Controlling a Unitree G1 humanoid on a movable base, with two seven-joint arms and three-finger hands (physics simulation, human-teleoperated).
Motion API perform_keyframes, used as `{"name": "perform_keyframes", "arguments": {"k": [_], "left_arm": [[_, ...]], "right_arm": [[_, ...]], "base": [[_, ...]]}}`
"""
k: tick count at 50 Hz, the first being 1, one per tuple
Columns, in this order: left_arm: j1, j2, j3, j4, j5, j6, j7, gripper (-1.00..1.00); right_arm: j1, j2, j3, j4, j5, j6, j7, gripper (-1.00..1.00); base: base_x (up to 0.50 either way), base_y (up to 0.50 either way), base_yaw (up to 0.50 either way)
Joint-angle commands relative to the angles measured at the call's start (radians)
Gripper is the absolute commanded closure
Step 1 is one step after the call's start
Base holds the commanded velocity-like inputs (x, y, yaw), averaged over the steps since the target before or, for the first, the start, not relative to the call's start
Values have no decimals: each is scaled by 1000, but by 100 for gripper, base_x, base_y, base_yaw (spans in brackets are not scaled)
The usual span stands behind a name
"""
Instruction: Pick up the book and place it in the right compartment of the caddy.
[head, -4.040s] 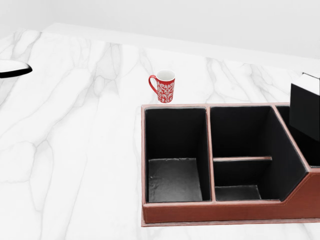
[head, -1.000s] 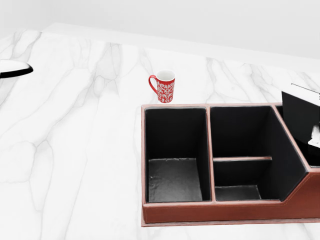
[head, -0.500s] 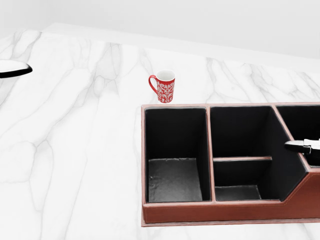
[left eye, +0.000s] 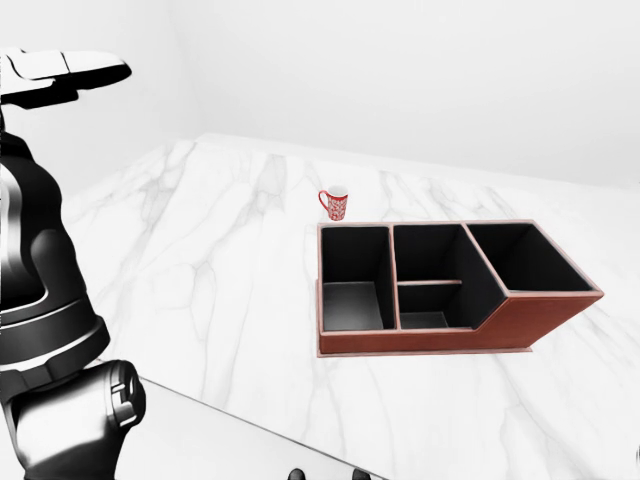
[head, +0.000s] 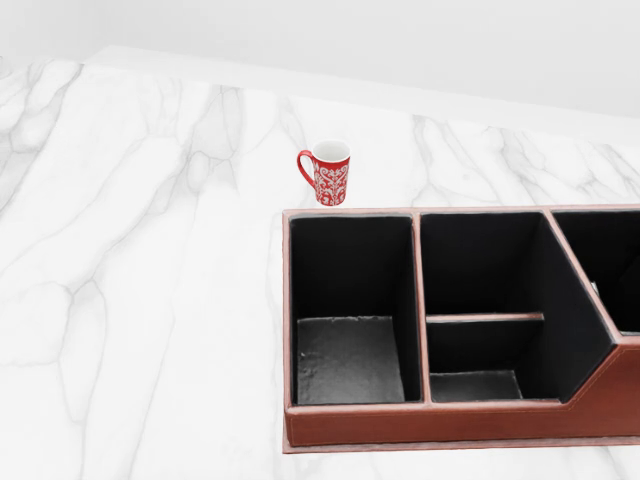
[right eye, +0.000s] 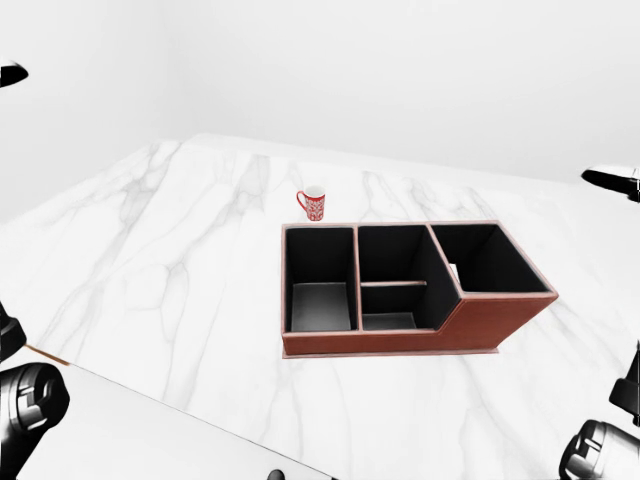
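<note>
Looking for the book, you find only a pale sliver in the caddy's (right eye: 500, 320) right compartment; right robot hand (right eye: 612, 180) hovers far right, grip unclear.

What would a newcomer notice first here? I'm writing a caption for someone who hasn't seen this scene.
The reddish-brown caddy with black-lined compartments, sitting right of centre on the white marble table in the left-eye view. Next, the small red patterned mug standing just above the caddy's upper left corner in the head view.
</note>
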Motion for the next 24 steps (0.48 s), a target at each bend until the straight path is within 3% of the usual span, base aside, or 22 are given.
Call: {"name": "perform_keyframes", "arguments": {"k": [1, 8, 12, 24], "left_arm": [[-131, 125, 17, 87, -64, 0, 91, -100], [-173, 176, 19, 116, -95, 0, 133, -100], [-211, 208, 25, 138, -113, 0, 159, -100], [-212, 243, 19, 130, -154, 0, 208, -100]], "right_arm": [[6, -220, -116, -6, 216, 0, -47, -100], [68, -275, -183, 8, 290, 0, -67, -100], [90, -352, -246, 34, 347, 0, -76, -100], [199, -395, -353, 70, 414, 0, -65, -100]], "base": [[0, 0, 0], [0, 0, 0], [0, 0, 0], [0, 0, 0]]}}
